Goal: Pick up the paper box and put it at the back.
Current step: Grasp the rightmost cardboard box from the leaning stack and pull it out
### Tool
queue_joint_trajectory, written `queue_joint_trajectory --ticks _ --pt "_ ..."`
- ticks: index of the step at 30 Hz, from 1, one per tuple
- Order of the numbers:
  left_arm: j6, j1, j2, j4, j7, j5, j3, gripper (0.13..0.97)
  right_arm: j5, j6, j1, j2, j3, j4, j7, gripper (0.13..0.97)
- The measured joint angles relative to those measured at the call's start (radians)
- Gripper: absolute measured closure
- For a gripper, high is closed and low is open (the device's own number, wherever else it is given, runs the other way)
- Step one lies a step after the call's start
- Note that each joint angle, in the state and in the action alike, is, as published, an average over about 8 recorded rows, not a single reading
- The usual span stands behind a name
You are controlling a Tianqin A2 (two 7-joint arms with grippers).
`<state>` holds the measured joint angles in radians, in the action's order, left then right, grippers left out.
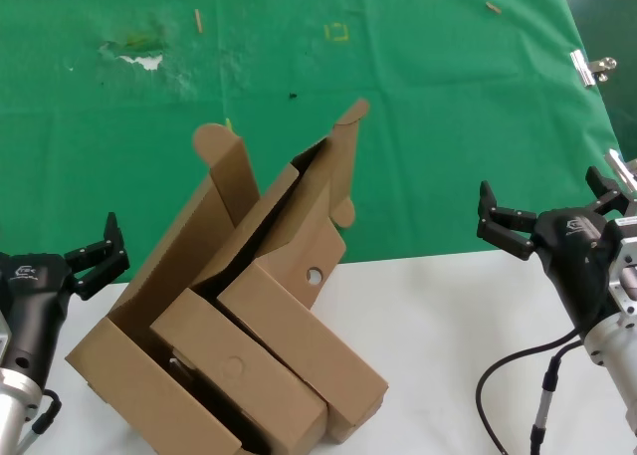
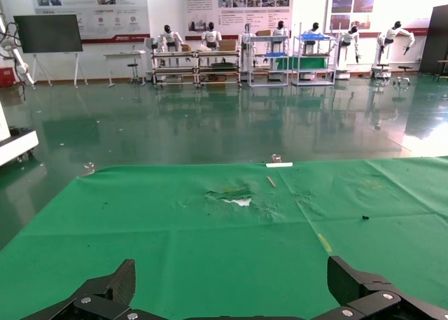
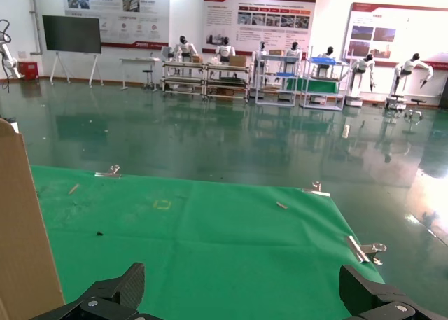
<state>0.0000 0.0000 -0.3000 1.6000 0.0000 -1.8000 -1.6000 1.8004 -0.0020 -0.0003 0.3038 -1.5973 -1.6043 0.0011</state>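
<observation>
While both arms sit at the near corners, the paper box (image 1: pixel 299 321), the one with the round through-hole in its wall, lies on the white table (image 1: pixel 458 316) to the right of the bigger brown carton (image 1: pixel 149 375), beside a similar box (image 1: pixel 234 380) marked only with a circle outline. Its lid leans up over the green cloth (image 1: pixel 418 126). Left gripper (image 1: pixel 97 259): fingers spread, nothing held, just left of the carton. Right gripper (image 1: pixel 545 212): fingers spread, nothing held, well right of the boxes.
</observation>
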Motion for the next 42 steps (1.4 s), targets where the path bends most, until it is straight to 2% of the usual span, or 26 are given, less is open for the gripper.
queue_joint_trajectory --ticks 19,22,26,29,32,35,39,42 --pt "0.0 0.0 0.0 0.0 0.0 0.0 0.0 0.134 0.0 0.0 0.0 0.0 0.0 0.0 0.0 0.129" --pt "0.0 0.0 0.0 0.0 0.0 0.0 0.0 0.142 -0.004 -0.024 -0.001 -0.019 0.03 -0.014 -0.033 0.129" --pt "0.0 0.0 0.0 0.0 0.0 0.0 0.0 0.151 0.002 -0.118 0.001 -0.07 0.119 -0.046 -0.154 0.129" --pt "0.0 0.0 0.0 0.0 0.0 0.0 0.0 0.172 0.024 -0.231 0.004 -0.105 0.202 -0.061 -0.287 0.129" --pt "0.0 0.0 0.0 0.0 0.0 0.0 0.0 0.204 0.066 -0.367 0.004 -0.099 0.261 -0.049 -0.429 0.129" --pt "0.0 0.0 0.0 0.0 0.0 0.0 0.0 0.236 0.123 -0.512 -0.007 -0.041 0.279 -0.007 -0.574 0.129" --pt "0.0 0.0 0.0 0.0 0.0 0.0 0.0 0.236 0.195 -0.704 -0.024 0.069 0.252 0.073 -0.756 0.129" --pt "0.0 0.0 0.0 0.0 0.0 0.0 0.0 0.292 0.219 -0.83 -0.024 0.138 0.214 0.137 -0.858 0.129"
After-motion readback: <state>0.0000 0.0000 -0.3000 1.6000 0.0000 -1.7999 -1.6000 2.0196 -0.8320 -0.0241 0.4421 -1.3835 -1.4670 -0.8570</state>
